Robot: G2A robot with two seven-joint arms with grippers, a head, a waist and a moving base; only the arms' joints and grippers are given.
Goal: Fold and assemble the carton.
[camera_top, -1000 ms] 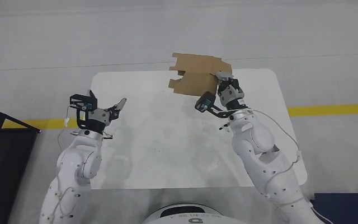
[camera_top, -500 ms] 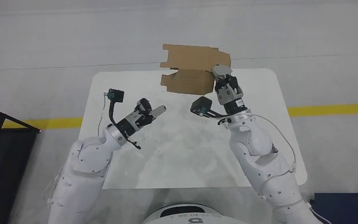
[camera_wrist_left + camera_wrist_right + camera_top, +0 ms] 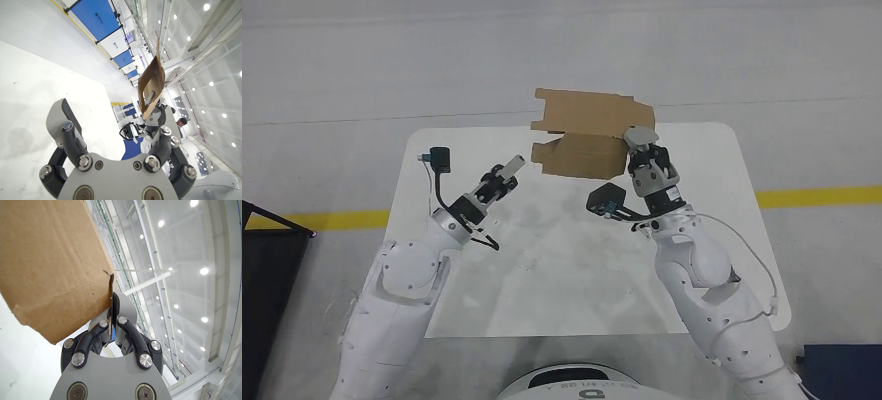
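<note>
A white tabletop stands in a bright hall. Above its far edge hangs the half-opened carton, long axis side to side, its right end pinched in the right gripper. The left gripper, wide open and empty, points at its left end from nearby.

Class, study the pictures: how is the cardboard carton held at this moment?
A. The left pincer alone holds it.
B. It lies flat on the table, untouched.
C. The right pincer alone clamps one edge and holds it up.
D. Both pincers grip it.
C: the right pincer is shut on an edge of the carton, lifted off the table, while the left pincer is open and apart from it.
</note>
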